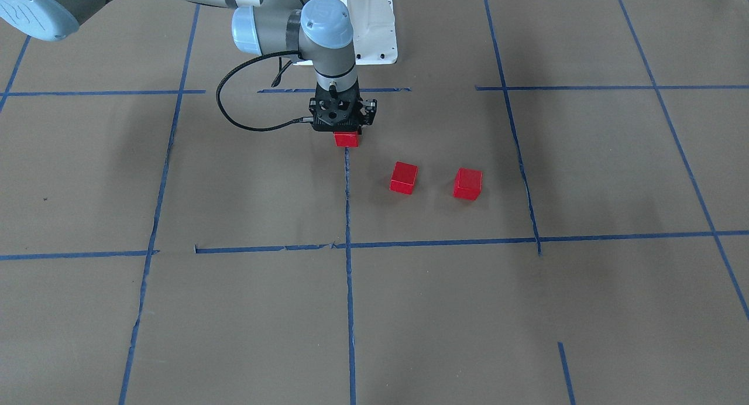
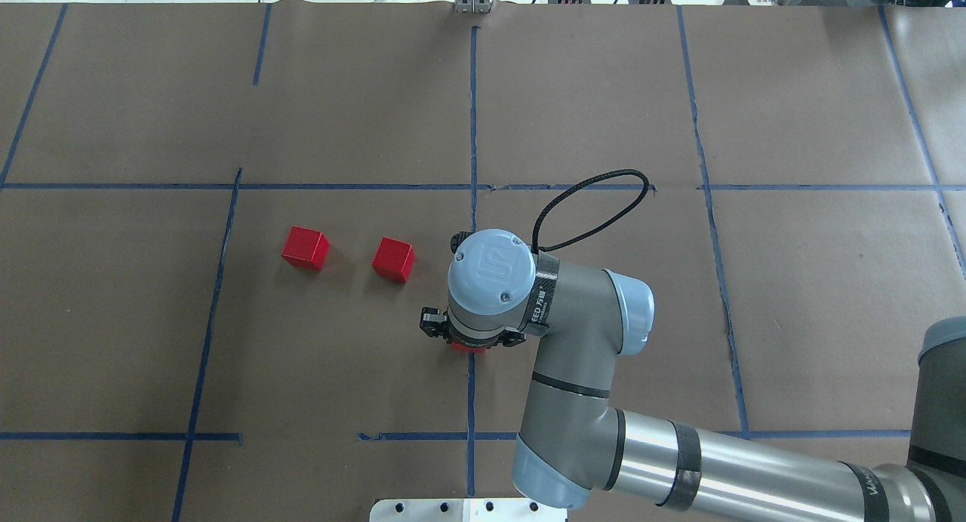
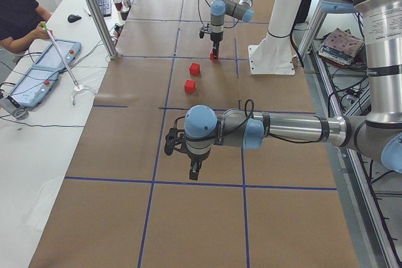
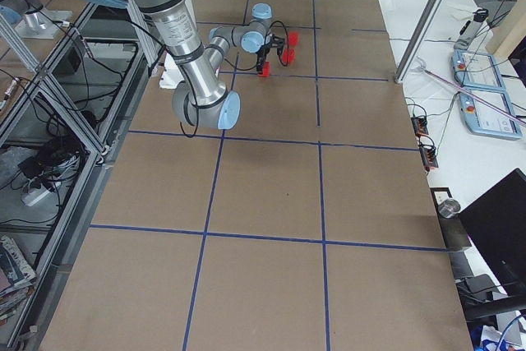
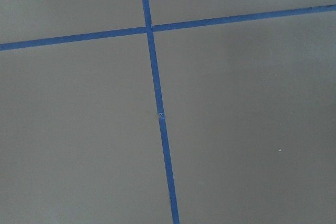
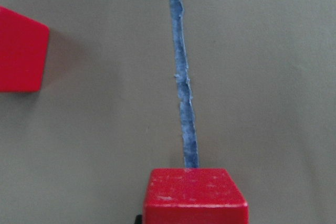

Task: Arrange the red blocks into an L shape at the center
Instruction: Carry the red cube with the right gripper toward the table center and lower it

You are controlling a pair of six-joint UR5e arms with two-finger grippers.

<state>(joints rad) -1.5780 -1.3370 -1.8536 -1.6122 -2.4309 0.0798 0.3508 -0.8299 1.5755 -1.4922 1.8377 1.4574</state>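
- While the right gripper (image 1: 346,131) is hanging vertical over the centre tape line (image 1: 347,206), the front view is showing the gripped red cube (image 1: 346,139) directly under it, at or just off the brown paper (image 1: 246,206). The nearer red cube (image 1: 404,178) and outer red cube (image 1: 467,184) are sitting toward the robot's left, apart from each other.
- Overhead: the wrist is hiding most of the gripped red cube (image 2: 469,348). There are gaps between all three cubes.
- Left side view: the left gripper (image 3: 193,171) is hovering well apart from the cubes. I can't tell whether it's open or closed.
- Right side view: this is adding nothing new.
- Left wrist: this is seeing only a tape crossing (image 5: 148,28), no cube.
- Right wrist: the gripped red cube (image 6: 195,195) is sitting bottom centre on the tape line. A dark finger edge is touching its left side, so I'm reading the jaws as clamped on it.
- Judgement: the robot is placing the corner cube at centre, and the L isn't formed yet. The next move is calling for a clean release without nudging it. After that, the nearer red cube is going flush against it and the outer one at a right angle.
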